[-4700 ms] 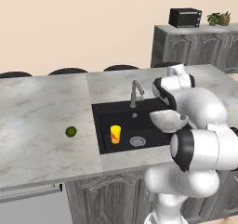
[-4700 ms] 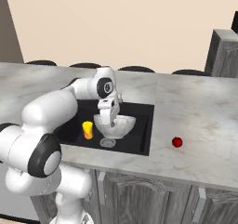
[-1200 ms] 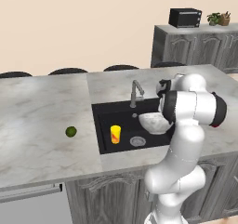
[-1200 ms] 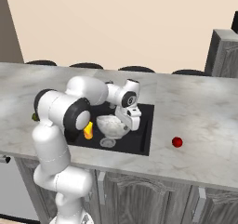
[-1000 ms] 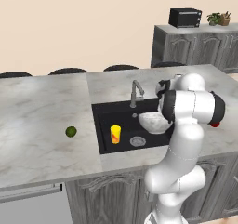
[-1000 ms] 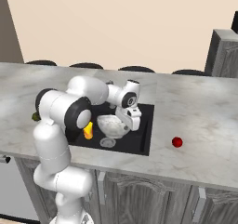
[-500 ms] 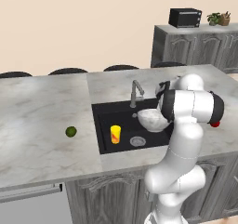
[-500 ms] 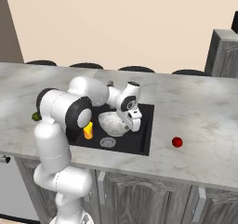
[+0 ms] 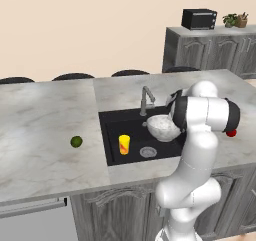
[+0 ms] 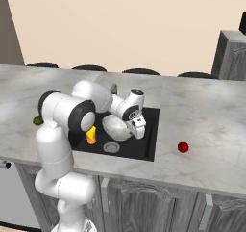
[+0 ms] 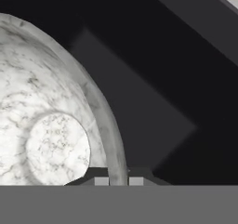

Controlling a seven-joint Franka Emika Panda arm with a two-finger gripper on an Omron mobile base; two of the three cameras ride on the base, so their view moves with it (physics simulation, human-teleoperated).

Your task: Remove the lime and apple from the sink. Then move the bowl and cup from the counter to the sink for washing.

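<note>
Hand view looks down along the claw [image 11: 118,180], whose two dark tips pinch the rim of the grey-white marbled bowl [image 11: 51,125] between them, one tip inside the wall and one outside; the claw is clamped on that rim. Below and beside the bowl lies the black floor of the sink [image 11: 153,111].

From the left base view the bowl [image 9: 162,126] hangs inside the basin, to the right of the grey faucet [image 9: 145,99] and above the round silver drain [image 9: 148,152]; whether its foot touches the sink floor I cannot tell. The yellow cup [image 9: 124,144] already stands upright in the sink [image 9: 111,150], left of the drain. The lime [image 9: 76,141] sits on the worktop [image 9: 45,135] well to the left of the basin, and the apple [image 10: 182,147] rests on the worktop to the right of it in the right base view.

Judging by this, both fruits are out and the cup is delivered, so the step in hand is the last one: setting the bowl down in the sink. The next move calls for lowering the bowl until it rests flat on the basin floor, clear of the cup and faucet, then parting the tips and lifting the claw straight off the rim so the bowl is not dragged or tipped.
</note>
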